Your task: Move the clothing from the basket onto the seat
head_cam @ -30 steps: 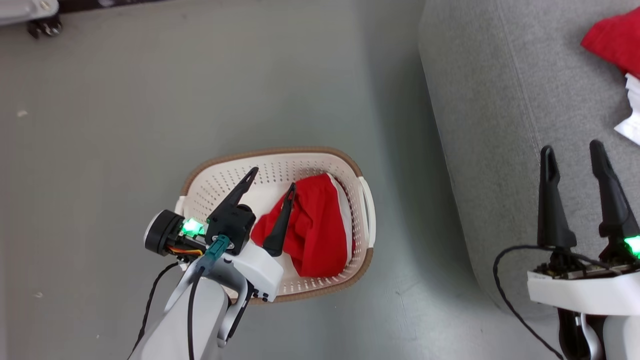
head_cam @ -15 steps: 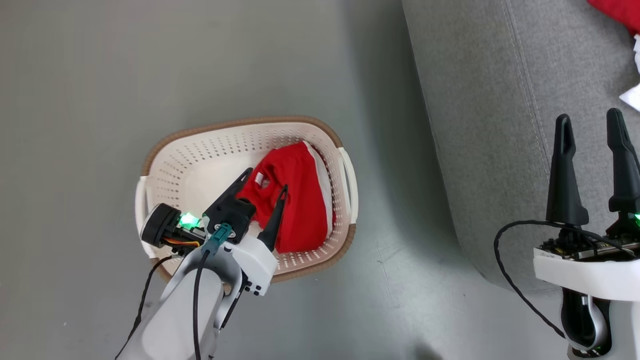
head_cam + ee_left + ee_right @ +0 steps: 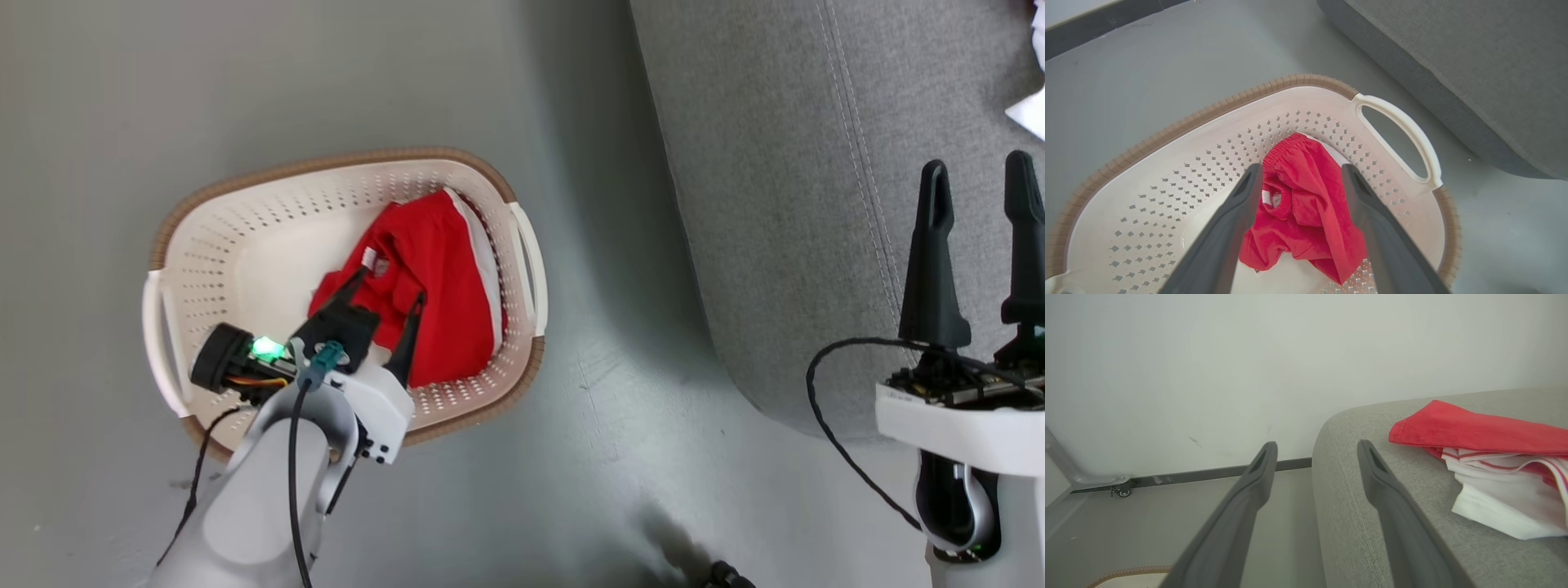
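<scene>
The cream basket with a brown rim stands on the floor, left of the grey seat. A red piece of clothing with a white edge lies crumpled in the basket's right half. My left gripper is open and reaches down into the basket. In the left wrist view, my left gripper hovers above the clothing without closing on it. My right gripper hovers open and empty over the seat's front edge. More red and white clothing lies on the seat.
Grey floor surrounds the basket, with a gap between its right handle and the seat's side. A wall, a dark baseboard and a caster wheel lie beyond the seat. A small dark object sits at the bottom edge.
The head camera has shifted, sliding the scene left and up. My left gripper has sunk deeper into the basket, its fingers still above the red clothing. The right gripper stays open.
</scene>
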